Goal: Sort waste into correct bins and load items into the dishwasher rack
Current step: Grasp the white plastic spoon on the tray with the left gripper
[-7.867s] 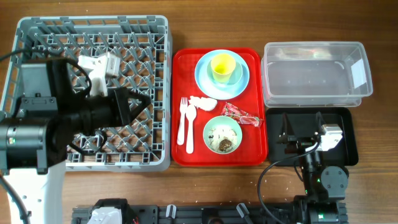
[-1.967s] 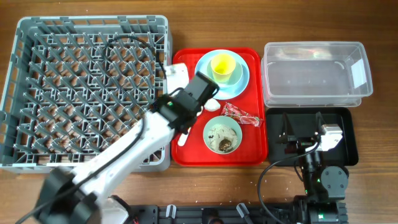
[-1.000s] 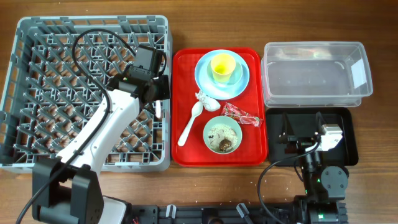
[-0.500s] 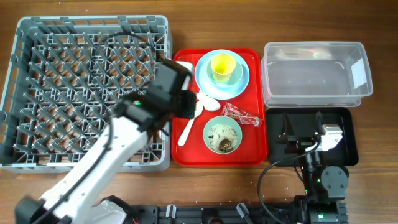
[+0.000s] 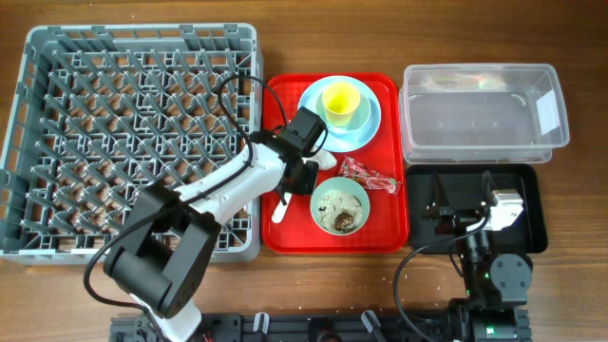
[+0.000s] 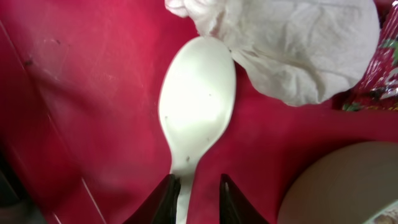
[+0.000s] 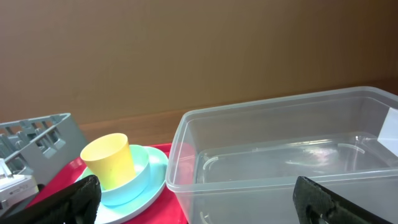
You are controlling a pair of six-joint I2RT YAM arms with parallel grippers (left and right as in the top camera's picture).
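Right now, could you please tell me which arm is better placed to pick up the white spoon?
Left. The left tool straddles the spoon handle on the red tray, while the right tool rests apart over the black tray.

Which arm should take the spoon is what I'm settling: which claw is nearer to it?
Left. The left claw straddles the handle of the white spoon on the red tray; the right claw sits over the black tray, well off to the spoon's right.
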